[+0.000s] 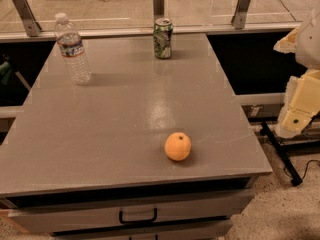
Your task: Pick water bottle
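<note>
The water bottle is a tall clear ribbed plastic bottle with a white cap and a white, red and blue label band. It stands upright at the back left of the grey table. My gripper shows as cream-coloured parts at the right edge of the view. It is beyond the table's right side, far from the bottle, and holds nothing that I can see.
A green-and-white drink can stands upright at the back middle of the table. An orange lies near the front edge. The table has a drawer with a black handle at the front. A glass railing with metal posts runs behind.
</note>
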Robot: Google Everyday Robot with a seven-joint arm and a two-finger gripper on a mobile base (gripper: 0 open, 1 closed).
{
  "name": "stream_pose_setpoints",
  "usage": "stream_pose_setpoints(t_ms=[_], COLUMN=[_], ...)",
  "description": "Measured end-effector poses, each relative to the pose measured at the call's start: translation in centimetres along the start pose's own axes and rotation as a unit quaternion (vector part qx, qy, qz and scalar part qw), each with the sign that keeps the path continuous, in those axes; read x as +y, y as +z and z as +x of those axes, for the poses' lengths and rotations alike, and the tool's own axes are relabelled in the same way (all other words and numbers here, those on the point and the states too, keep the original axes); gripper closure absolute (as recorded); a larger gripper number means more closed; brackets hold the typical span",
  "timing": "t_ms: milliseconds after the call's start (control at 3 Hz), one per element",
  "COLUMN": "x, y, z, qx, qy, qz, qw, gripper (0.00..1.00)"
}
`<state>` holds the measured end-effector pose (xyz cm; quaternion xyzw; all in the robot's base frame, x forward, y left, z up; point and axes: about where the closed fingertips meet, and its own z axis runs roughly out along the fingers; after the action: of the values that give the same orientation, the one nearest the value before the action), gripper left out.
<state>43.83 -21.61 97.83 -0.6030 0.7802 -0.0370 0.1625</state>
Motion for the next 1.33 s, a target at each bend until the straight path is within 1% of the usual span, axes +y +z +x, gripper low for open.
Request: stream_pose_setpoints(t_ms=[333, 667, 1000, 1333], x=[0.0, 0.2, 0.7, -0.2], y=[0.0, 0.3, 2.5, 4.4], z=[0.0, -1.0, -5.9, -13.8], qx=[0.0, -0.011, -0.064, -0.136], qy=[0.0, 0.002, -0.007, -0.032], qz=[0.0, -0.001, -0.01, -0.006], qw=[1.0, 0.9999, 0.9978, 0.9902], gripper=[0.0, 0.0, 0.0, 0.0])
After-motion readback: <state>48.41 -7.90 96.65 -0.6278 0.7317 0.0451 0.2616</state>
